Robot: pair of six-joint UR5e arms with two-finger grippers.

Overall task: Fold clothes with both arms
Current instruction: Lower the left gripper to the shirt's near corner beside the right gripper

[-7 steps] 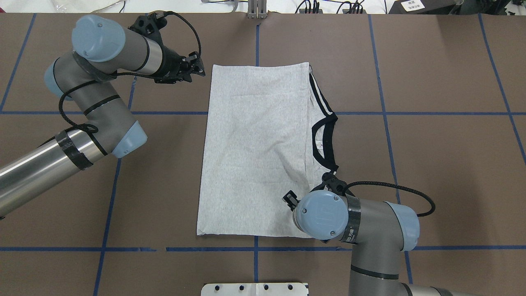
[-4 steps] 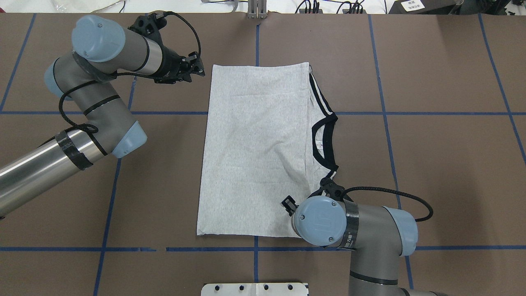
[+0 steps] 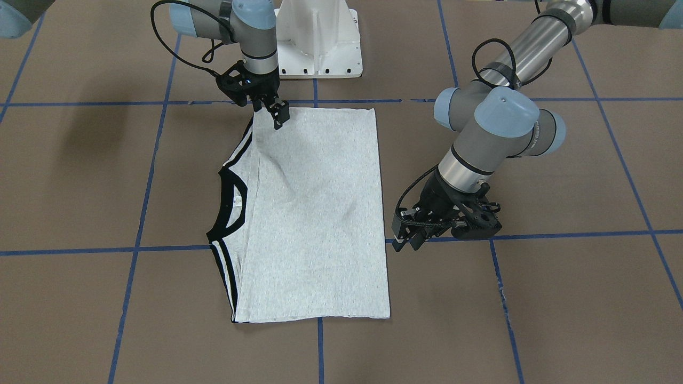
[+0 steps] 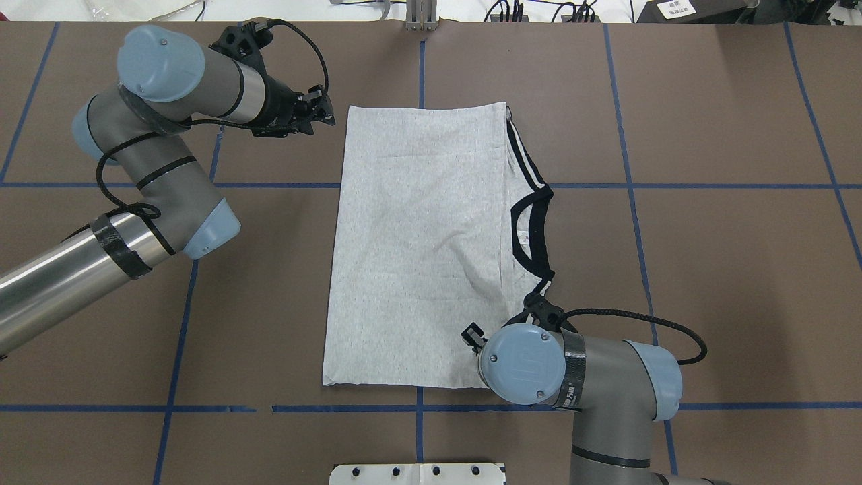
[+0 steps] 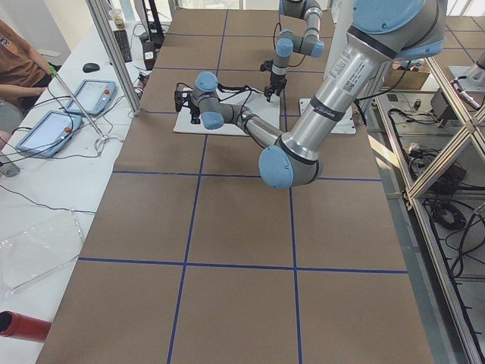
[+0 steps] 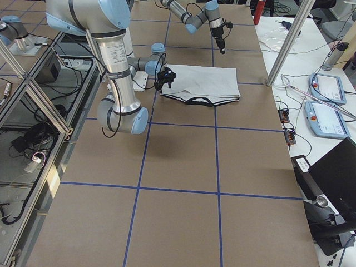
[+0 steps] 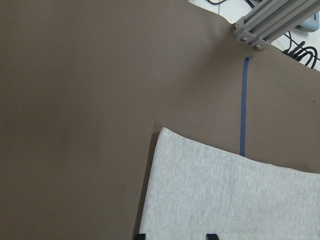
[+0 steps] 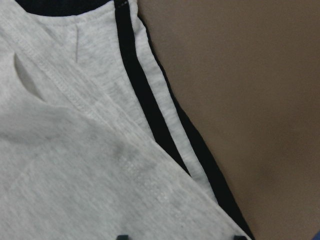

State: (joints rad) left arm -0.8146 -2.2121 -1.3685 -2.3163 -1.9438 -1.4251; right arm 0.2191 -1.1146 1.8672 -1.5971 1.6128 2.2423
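With the left pincer (image 3: 406, 240) and the right pincer (image 3: 275, 112) both apart and empty, each should probably catch every layer of the shirt (image 3: 315, 213) at its corner before lifting together.

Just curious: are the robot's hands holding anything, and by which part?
Nothing is held: the left hand is open beside the T-shirt, the right hand open over it.

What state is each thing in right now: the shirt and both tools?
Light heather-grey T-shirt with black collar: folded into a rectangle, flat on the brown table, striped shoulder edge exposed.
Left arm's black two-finger tool: open, empty, beside the shirt's far corner.
Right arm's black two-finger tool: open, empty, over the shirt's corner by the stripes.
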